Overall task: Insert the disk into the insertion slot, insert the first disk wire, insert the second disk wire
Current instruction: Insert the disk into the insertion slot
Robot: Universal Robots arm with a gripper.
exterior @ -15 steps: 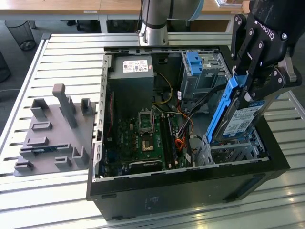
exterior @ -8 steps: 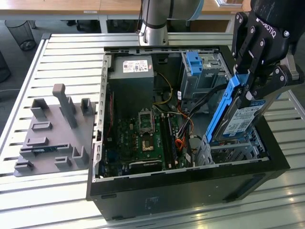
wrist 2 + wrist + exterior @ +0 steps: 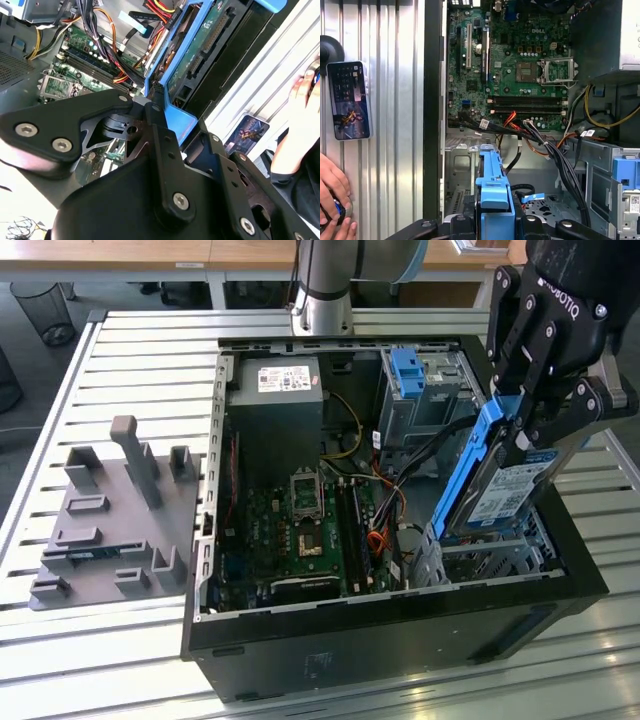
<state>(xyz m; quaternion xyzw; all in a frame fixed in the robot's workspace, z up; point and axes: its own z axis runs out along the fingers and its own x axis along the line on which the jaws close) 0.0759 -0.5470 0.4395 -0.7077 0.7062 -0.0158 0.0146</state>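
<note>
Now pincer (image 3: pixel 515 425) clamps disk (image 3: pixel 505 490), tilted, low end at insertion slot (image 3: pixel 492 556) w/in PC case (image 3: pixel 400 635).

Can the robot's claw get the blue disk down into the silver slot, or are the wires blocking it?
Probably yes. The claw holds the disk tilted, its low end right at the insertion slot, and the wires lie off to the side, toward the green board.

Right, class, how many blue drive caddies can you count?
2. One frames the disk, gripped by the hand at the insertion slot; the other caddy fronts the taller grey cage. Others may be hidden.
</note>
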